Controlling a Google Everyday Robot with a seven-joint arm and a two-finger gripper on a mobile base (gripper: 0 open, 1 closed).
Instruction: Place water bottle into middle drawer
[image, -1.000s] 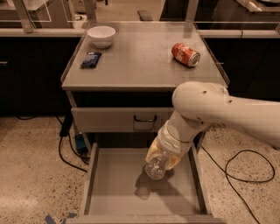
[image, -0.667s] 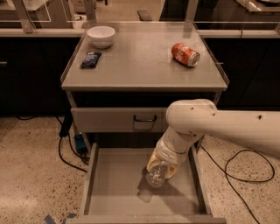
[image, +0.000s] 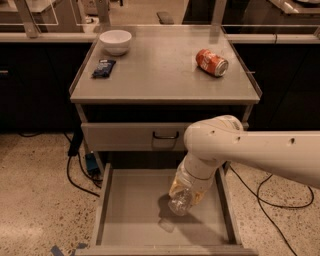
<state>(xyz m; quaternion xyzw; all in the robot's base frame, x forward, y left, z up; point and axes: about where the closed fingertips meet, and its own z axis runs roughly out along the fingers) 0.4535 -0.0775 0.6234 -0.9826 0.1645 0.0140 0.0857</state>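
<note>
floor: speckled terrazzo, black cables | furniture: grey drawer cabinet; dark units behind, perhaps counters | light: dim, warm

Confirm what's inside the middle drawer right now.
Only bare grey floor shows in the middle drawer; the water bottle hangs over it from the gripper. The arm covers the drawer's back right part.

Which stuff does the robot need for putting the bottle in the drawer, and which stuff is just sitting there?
For the job: water bottle, held by the gripper just above the floor of the open middle drawer.
Just lying about: white bowl, red soda can, dark packet, all on the cabinet top.
</note>
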